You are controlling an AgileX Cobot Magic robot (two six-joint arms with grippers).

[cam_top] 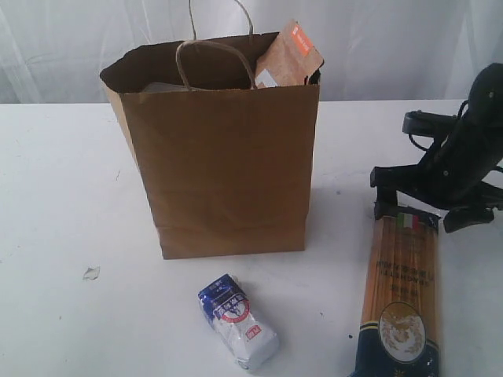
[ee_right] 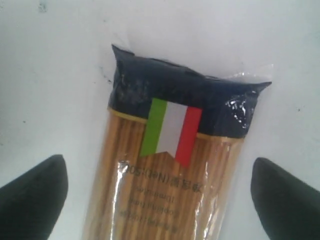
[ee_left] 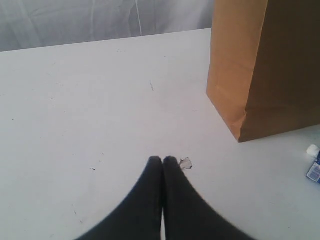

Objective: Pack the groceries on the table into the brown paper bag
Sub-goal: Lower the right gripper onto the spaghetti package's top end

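The brown paper bag (cam_top: 228,173) stands upright mid-table, and a brown pouch with an orange label (cam_top: 289,56) sticks out of its top corner. In front of it a blue-white pouch (cam_top: 237,320) lies flat on the table (cam_top: 55,196). The long spaghetti pack (cam_top: 401,298) lies to the right. My right gripper (cam_top: 420,210) hovers open over its far, flag-marked end, one finger on each side of the pack (ee_right: 175,150) without touching it. My left gripper (ee_left: 162,160) is shut and empty, high over bare table beside the bag (ee_left: 270,65).
A small white crumb (ee_left: 186,163) lies just past the left fingertips, also seen on the table's left (cam_top: 91,272). A white curtain (cam_top: 63,39) hangs behind the table's far edge. The blue-white pouch's corner (ee_left: 315,170) shows in front of the bag.
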